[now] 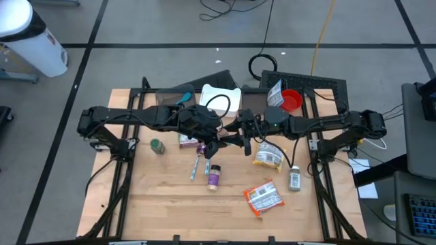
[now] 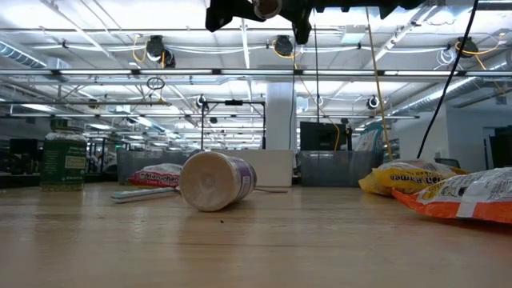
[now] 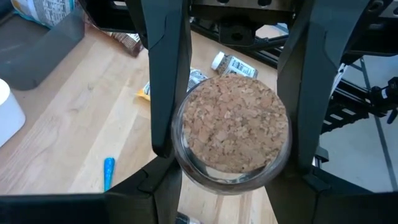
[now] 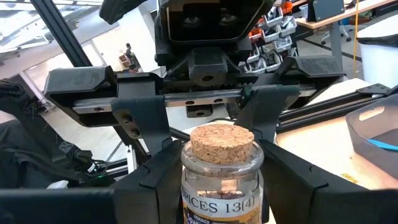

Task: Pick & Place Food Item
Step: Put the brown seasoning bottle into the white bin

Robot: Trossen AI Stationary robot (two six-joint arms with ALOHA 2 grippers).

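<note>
The cork-stoppered jar [image 4: 221, 171], its label reading "SPICES 13(4)", is clenched by the left gripper [image 3: 231, 130]; right gripper [image 4: 214, 180] flanks it, contact unclear.

In your right wrist view, the cork-stoppered clear glass spice jar [image 4: 221, 171] runs off the picture's edge partway through its label, so you cannot read the whole label. In your low view, the orange crinkled snack packet [image 2: 472, 194] is cut off at the edge, and the small green-labelled jar [image 2: 63, 162] is too blurred to read.
</note>
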